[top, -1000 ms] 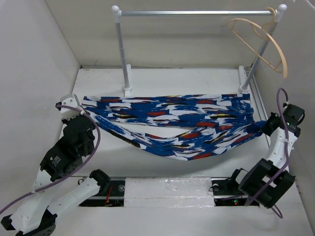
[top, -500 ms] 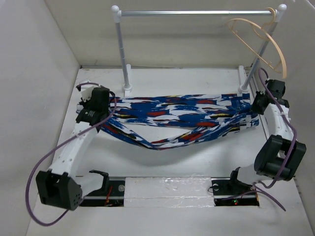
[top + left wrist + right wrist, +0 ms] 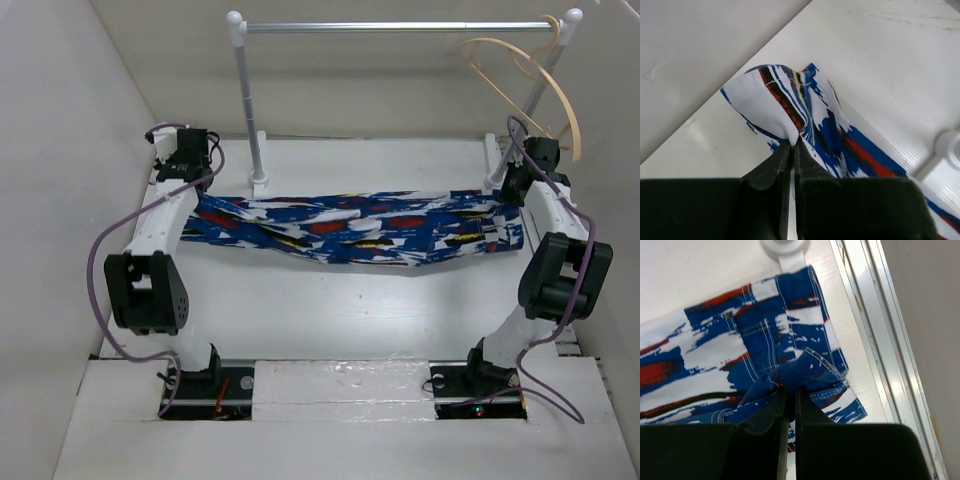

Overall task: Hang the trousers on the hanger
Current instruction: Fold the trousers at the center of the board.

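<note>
White table (image 3: 330, 310) w/ rail stand (image 3: 259, 185), trousers (image 3: 360, 225)

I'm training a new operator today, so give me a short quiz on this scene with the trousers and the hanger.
1. Where is the hanger now?
2. True or false: the left tool is open.
3. What does the right tool grip? A) the hanger B) one end of the trousers C) nothing

Key:
1. Hooked on the rail, at its right end.
2. False: it is shut on the trousers' other end.
3. B
</note>
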You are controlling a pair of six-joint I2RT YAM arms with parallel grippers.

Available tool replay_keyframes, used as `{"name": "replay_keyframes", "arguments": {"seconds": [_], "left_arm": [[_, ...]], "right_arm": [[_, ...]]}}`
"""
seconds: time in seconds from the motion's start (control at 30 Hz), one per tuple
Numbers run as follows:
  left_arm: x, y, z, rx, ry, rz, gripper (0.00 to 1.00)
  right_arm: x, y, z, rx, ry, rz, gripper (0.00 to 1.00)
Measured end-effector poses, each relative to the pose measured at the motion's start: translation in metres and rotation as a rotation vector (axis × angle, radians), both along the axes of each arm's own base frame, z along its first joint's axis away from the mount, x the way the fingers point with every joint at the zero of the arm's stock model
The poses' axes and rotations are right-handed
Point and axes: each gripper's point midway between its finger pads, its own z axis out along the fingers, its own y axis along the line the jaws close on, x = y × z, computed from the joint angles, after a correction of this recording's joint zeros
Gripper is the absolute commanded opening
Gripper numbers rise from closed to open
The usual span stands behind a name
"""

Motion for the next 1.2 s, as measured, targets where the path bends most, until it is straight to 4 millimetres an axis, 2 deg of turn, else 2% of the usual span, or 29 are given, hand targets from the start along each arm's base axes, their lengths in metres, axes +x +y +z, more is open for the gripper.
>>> {"name": "replay_keyframes", "arguments": {"seconds": [0.17,0.27,0.4,0.5,0.57,0.67,0.83,0.93,1.03,1.13,1.2], "left_arm": [[0.041,0.023,-0.028,-0.003,0.091,0.05,0.0],[0.047,0.027,-0.043,-0.011,0.136,0.065,0.0],[0.02,0.026,-0.048,-0.025,0.171,0.062,0.0],[-0.003,0.034,-0.035,-0.033,0.17,0.081,0.0],[-0.009,0.041,-0.028,-0.033,0.161,0.099,0.0],[-0.02,0.046,-0.029,-0.03,0.196,0.118,0.0],[-0.045,0.042,-0.034,-0.035,0.272,0.105,0.0],[-0.058,0.041,-0.023,-0.035,0.262,0.101,0.0],[-0.045,0.041,-0.013,-0.038,0.26,0.099,0.0],[-0.007,0.043,-0.017,-0.037,0.263,0.091,0.03],[0.025,0.044,-0.03,-0.042,0.291,0.079,0.06]], "right_arm": [[0.023,-0.004,-0.003,-0.029,0.002,-0.003,0.0],[0.031,-0.006,-0.007,-0.039,0.007,-0.007,0.0],[0.034,-0.009,-0.004,-0.047,-0.01,0.002,0.0],[0.039,-0.011,-0.004,-0.046,-0.028,0.014,0.0],[0.044,-0.012,-0.006,-0.041,-0.023,0.021,0.0],[0.055,-0.013,-0.017,-0.033,-0.011,0.037,0.0],[0.051,-0.014,-0.028,-0.01,-0.005,0.05,0.0],[0.047,-0.017,-0.028,0.011,-0.024,0.051,0.0],[0.049,-0.018,-0.028,0.022,-0.025,0.057,0.0],[0.061,-0.02,-0.028,0.024,-0.031,0.063,0.0],[0.066,-0.021,-0.033,0.027,-0.028,0.065,0.0]]}}
